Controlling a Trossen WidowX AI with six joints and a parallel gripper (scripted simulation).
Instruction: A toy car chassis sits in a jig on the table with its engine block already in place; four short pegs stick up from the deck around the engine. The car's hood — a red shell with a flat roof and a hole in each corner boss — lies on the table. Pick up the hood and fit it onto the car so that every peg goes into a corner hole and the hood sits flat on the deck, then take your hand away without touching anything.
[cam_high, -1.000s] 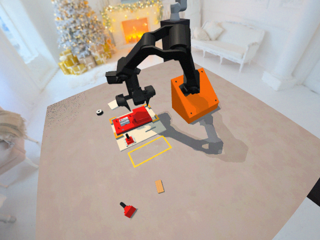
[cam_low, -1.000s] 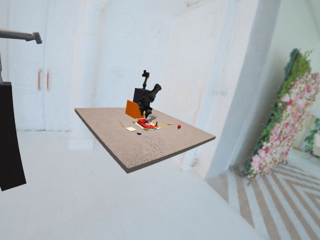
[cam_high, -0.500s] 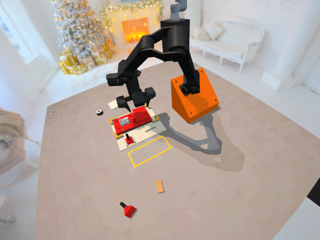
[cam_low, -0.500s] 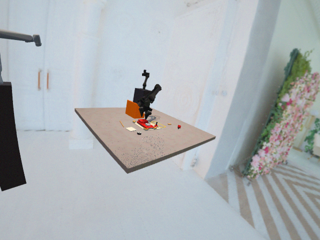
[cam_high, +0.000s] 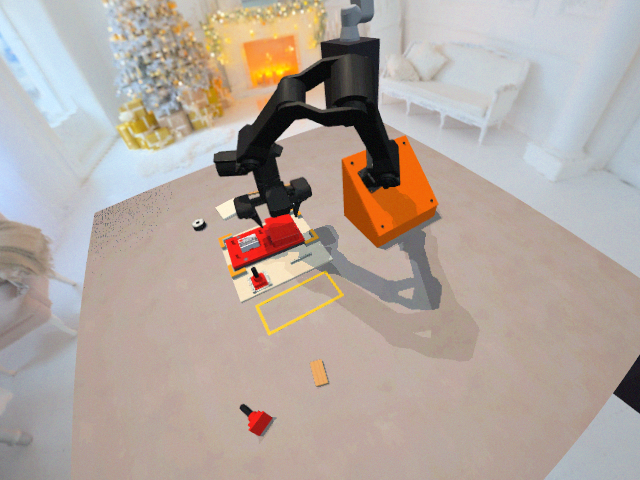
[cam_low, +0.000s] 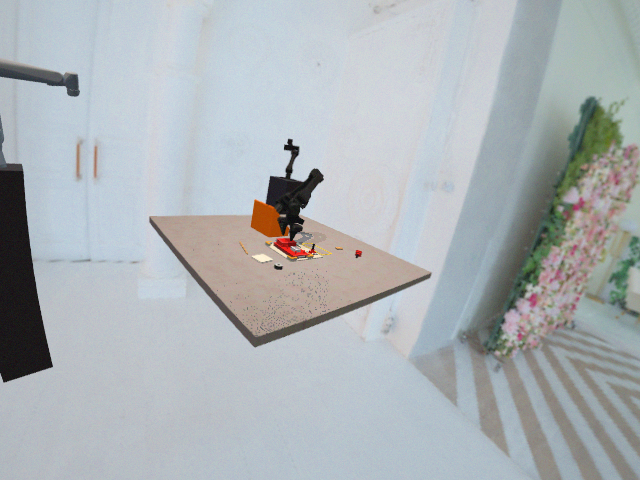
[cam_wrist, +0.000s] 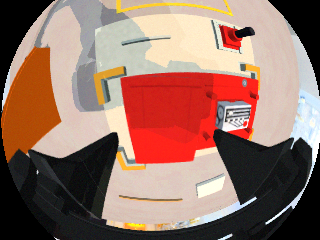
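Observation:
The red chassis (cam_high: 263, 254) (cam_wrist: 231, 87) sits between yellow corner brackets on a pale board (cam_high: 317, 254) (cam_wrist: 175, 31). The silver engine block (cam_high: 249, 242) (cam_wrist: 232, 117) stands on its deck, with red pegs around it; the pegs show in the wrist view. A raised red block (cam_high: 284, 232) (cam_wrist: 165, 102) covers the chassis's other end. I cannot tell whether it is body or hood, and no separate hood can be made out. My gripper (cam_high: 279, 220) (cam_wrist: 168, 135) is open and empty above the raised block's rear side, fingers wide apart.
An orange wedge (cam_high: 395, 206) (cam_wrist: 30, 102) stands beside the board. A red piece with a black handle (cam_high: 258, 280) stands on the board; another (cam_high: 261, 422) lies farther off. A wooden block (cam_high: 319, 373), a black-and-white disc (cam_high: 198, 224) and a white card (cam_high: 224, 209) (cam_wrist: 210, 186) lie around.

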